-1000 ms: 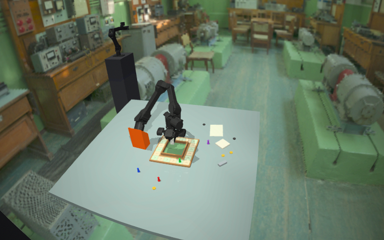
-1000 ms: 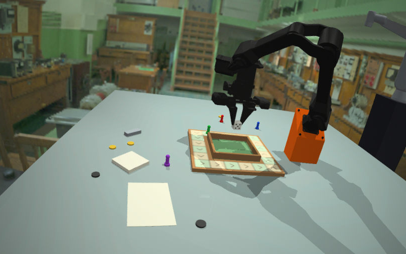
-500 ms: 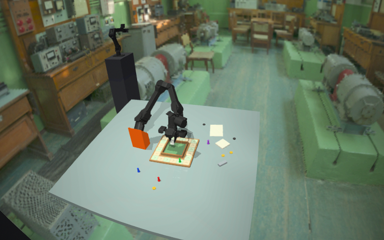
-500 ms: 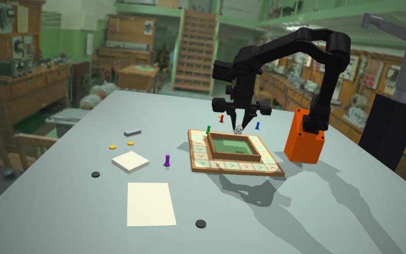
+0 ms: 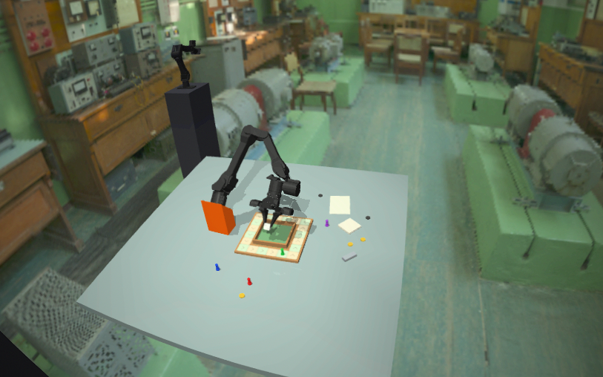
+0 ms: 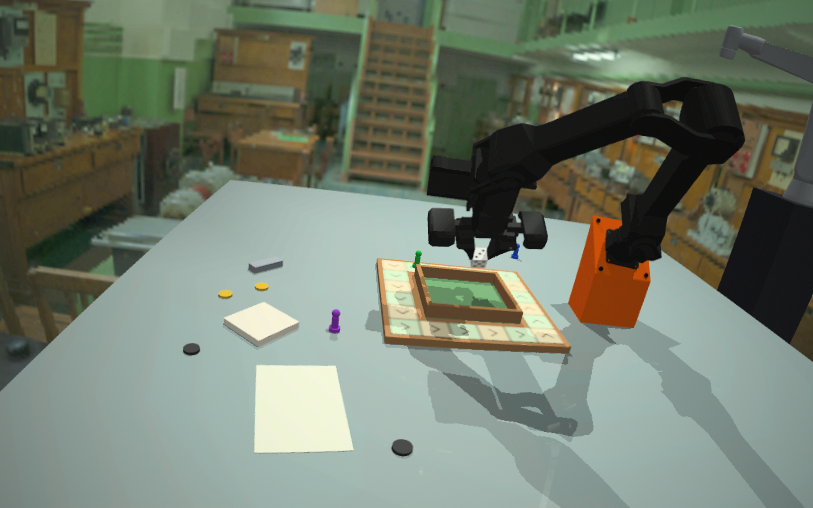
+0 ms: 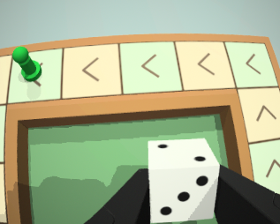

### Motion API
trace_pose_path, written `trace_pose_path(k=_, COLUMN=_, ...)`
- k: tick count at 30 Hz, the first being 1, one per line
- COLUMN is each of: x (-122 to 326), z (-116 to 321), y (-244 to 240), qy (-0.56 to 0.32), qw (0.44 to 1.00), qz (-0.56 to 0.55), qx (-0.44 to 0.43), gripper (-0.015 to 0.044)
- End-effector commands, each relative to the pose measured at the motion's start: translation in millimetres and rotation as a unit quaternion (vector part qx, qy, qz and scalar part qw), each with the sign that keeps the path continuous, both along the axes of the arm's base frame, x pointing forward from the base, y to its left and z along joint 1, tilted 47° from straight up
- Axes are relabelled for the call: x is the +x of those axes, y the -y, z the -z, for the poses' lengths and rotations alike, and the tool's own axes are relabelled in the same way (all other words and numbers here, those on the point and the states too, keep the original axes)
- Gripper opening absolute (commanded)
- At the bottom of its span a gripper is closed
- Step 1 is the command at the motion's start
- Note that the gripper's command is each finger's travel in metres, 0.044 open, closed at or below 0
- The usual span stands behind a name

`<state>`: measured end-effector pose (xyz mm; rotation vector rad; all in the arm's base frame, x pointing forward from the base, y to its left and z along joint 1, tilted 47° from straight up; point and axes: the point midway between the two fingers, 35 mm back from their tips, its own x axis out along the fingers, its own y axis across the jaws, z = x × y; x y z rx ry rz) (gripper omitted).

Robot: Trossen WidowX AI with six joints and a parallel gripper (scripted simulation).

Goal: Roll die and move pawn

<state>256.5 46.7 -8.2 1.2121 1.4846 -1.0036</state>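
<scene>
The die (image 5: 266,226) (image 6: 478,257) (image 7: 183,181) is held between your gripper's fingers (image 5: 270,225) (image 6: 480,248), above the tray (image 5: 271,243) (image 6: 473,312) (image 7: 123,108), probably so that you can drop it inside and it rolls.

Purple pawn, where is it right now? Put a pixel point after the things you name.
In the exterior view, the purple pawn (image 5: 326,223) (image 6: 334,321) stands on the table left of the square-ringed board (image 5: 243,253) (image 6: 476,346), just right of the thick cream square block (image 5: 349,225) (image 6: 261,322).
</scene>
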Motion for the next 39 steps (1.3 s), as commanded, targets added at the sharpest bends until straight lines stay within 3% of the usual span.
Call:
trace_pose_path(k=1, x=-1, z=-1, y=1, qy=0.028, qw=0.998, qz=0.013, qx=-0.059, gripper=0.0)
trace_pose_path(k=9, x=0, z=-2, y=-1, qy=0.067, qw=0.99, qz=0.029, qx=-0.117, gripper=0.0)
trace_pose_path(k=16, x=13, z=-52, y=3, qy=0.068, qw=0.99, qz=0.029, qx=-0.117, gripper=0.0)
trace_pose_path(k=39, x=11, z=-49, y=3, qy=0.066, qw=0.991, qz=0.031, qx=-0.115, gripper=0.0)
